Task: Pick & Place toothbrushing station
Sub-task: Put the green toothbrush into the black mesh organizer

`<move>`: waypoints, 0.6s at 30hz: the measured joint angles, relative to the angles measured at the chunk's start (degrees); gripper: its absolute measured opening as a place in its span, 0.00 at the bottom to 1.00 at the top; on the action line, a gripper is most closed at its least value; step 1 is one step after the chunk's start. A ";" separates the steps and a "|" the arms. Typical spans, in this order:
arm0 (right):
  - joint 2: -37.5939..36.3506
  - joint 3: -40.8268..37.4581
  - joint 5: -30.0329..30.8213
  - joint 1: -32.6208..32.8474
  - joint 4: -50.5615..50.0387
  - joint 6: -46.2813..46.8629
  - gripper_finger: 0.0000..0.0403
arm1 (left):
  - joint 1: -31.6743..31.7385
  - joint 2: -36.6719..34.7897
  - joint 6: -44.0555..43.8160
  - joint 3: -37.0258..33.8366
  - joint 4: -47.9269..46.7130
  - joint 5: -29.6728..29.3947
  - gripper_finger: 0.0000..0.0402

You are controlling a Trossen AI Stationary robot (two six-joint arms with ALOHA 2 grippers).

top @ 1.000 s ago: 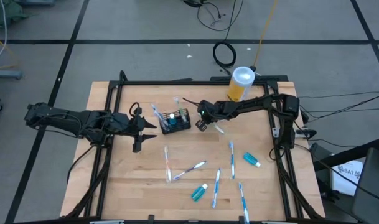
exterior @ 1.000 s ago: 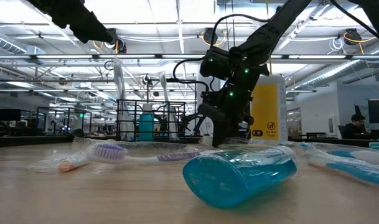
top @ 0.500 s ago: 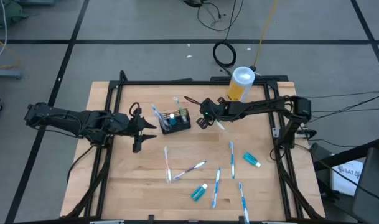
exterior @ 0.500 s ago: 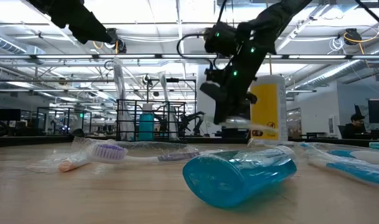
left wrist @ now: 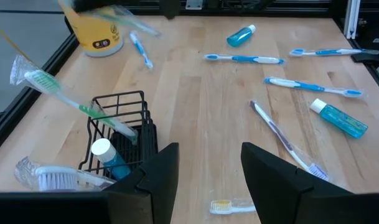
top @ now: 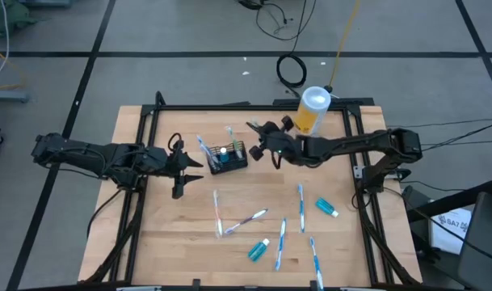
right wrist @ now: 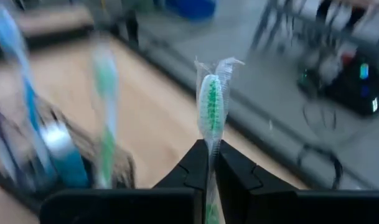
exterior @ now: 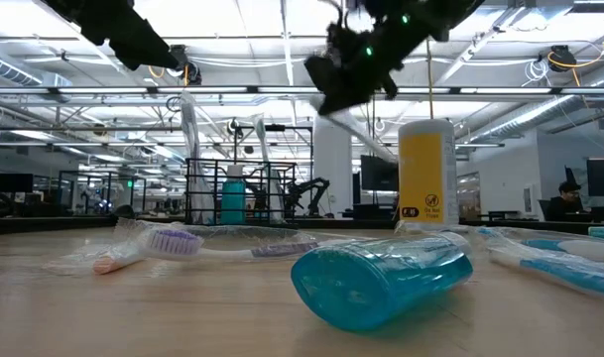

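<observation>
The black wire caddy stands on the table's far left-centre, with a green toothbrush, another brush and a teal tube standing in it. My right gripper hangs high over the table just right of the caddy, shut on a green-bristled toothbrush in a clear wrapper. My left gripper waits open to the left of the caddy, with nothing between its fingers. Several blue-and-white toothbrushes and two teal tubes lie loose on the near half. My right gripper pinches the wrapped toothbrush between its two fingers, on the neck just below the bristled head. The brush runs along the fingers and its head stands out past the fingertips. It is lifted clear of the table.
A yellow canister with a white lid stands at the far edge, right of the gripper. A teal tube and a purple-bristled brush lie near the table's front edge. A black frame borders the tabletop.
My right gripper has risen well above the table with the wrapped toothbrush, which lay on the wood right of the caddy and now hangs clear. The gripper has tipped from pointing down to nearly level and drifted toward the far edge.
</observation>
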 joint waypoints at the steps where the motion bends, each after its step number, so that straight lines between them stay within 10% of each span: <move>1: 0.00 0.00 0.15 0.42 3.82 -2.42 0.03 | 0.00 0.00 -0.04 0.00 0.02 0.00 0.44; 10: 1.47 0.00 -0.64 2.64 27.68 -18.57 0.03 | 0.00 -0.02 0.10 0.00 0.16 0.00 0.44; 18: 6.06 0.02 -16.85 2.51 39.85 -19.57 0.03 | 0.00 0.00 0.35 0.00 0.20 -0.02 0.44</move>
